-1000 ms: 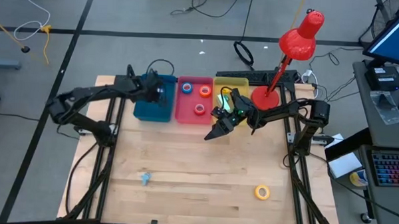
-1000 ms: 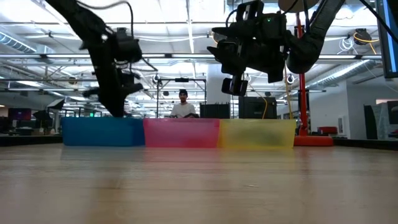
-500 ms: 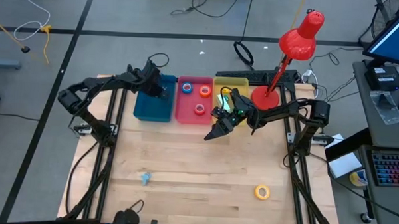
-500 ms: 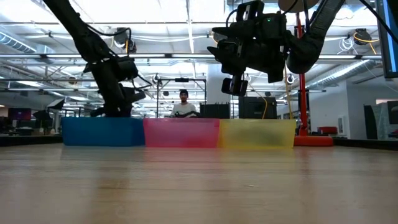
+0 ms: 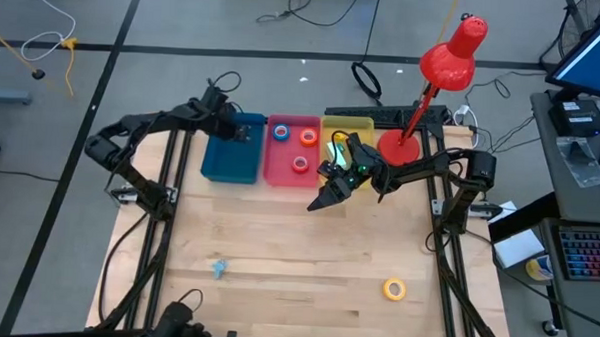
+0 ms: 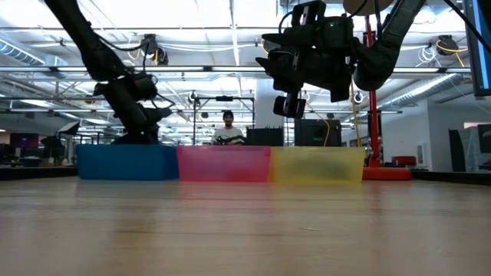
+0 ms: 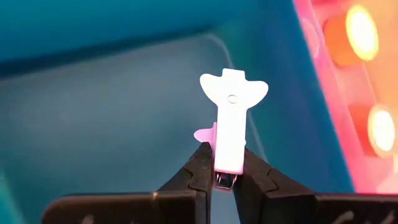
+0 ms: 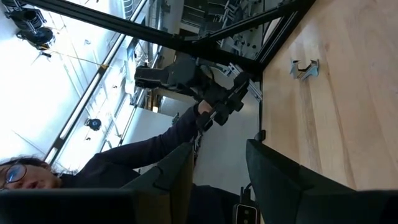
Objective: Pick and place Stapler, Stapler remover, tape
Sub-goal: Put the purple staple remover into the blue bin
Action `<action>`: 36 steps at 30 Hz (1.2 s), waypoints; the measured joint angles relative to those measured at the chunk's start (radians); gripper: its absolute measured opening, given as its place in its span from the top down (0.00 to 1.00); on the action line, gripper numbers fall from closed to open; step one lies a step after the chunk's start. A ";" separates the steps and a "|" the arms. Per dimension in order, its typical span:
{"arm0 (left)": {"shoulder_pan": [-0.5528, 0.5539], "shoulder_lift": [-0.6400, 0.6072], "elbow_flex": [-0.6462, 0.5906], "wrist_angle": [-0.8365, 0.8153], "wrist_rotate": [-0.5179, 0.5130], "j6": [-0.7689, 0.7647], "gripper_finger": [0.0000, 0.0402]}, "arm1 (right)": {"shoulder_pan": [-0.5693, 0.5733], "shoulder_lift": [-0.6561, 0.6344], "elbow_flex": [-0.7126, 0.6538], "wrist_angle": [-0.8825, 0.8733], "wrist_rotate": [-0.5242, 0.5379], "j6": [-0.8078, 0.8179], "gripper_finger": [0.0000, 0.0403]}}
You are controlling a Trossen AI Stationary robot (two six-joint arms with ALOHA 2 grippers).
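My left gripper (image 7: 224, 149) reaches into the blue bin (image 5: 220, 168), shut on a small white stapler remover (image 7: 231, 112) with a winged far end and a pink part on one side. My right gripper (image 5: 319, 202) hangs open above the table in front of the yellow bin (image 5: 364, 125), touching nothing. The blue (image 5: 281, 133), orange (image 5: 308, 138) and red (image 5: 299, 164) tape rolls lie in the pink bin (image 5: 278, 176). The yellow tape roll (image 5: 394, 288) lies flat on the table near its near edge. A light-blue stapler remover (image 5: 217, 269) also lies there. My left gripper pinches the narrow end (image 7: 227, 167) of the white stapler remover between its two fingers. The tool runs on along the fingers, its winged end (image 7: 234, 92) farthest from them. It hangs clear above the blue bin's floor (image 7: 93, 124); the gripper slants down into the bin.
Three bins stand side by side along the far edge: blue (image 6: 126, 162), pink (image 6: 222, 163), yellow (image 6: 316, 165). A red desk lamp (image 5: 422, 103) stands at the far right corner. A person (image 6: 226, 130) is behind the table. Bare wood spans the table's middle.
My left gripper has sunk lower toward the blue bin and drifted toward the table's far edge, still shut on the white stapler remover. The right arm has kept still.
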 joint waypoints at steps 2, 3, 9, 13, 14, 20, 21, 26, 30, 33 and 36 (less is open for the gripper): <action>0.025 0.000 -0.031 0.038 0.039 -0.015 0.91 | 0.000 0.000 0.000 0.000 0.000 0.001 0.65; 0.038 0.001 -0.048 0.059 0.067 -0.028 0.91 | 0.000 0.000 0.000 0.000 0.000 0.002 0.65; 0.103 0.001 -0.144 0.226 0.206 -0.116 0.91 | 0.000 0.000 0.000 -0.001 0.001 0.003 0.65; 0.106 0.001 -0.154 0.240 0.212 -0.105 0.91 | 0.000 0.000 0.000 -0.006 0.002 0.003 0.65; 0.105 0.001 -0.155 0.241 0.210 -0.103 0.91 | 0.000 0.000 0.000 -0.008 0.002 0.003 0.65; 0.085 0.000 -0.155 0.245 0.144 -0.053 0.91 | 0.000 0.000 0.000 -0.016 0.003 0.003 0.65; 0.080 0.000 -0.155 0.244 0.129 -0.049 0.91 | 0.000 0.000 0.000 -0.016 0.003 0.003 0.65; 0.062 -0.001 -0.155 0.245 0.058 -0.026 0.83 | 0.000 0.000 0.000 -0.016 0.004 0.003 0.65; 0.046 -0.001 -0.155 0.245 0.039 0.012 0.80 | -0.001 0.000 0.000 -0.016 0.004 0.003 0.65; 0.039 -0.001 -0.155 0.254 0.035 0.017 0.80 | -0.001 0.000 0.000 -0.016 0.004 0.003 0.65; 0.039 -0.001 -0.155 0.261 0.034 0.010 0.79 | -0.001 0.000 0.000 -0.016 0.004 0.003 0.65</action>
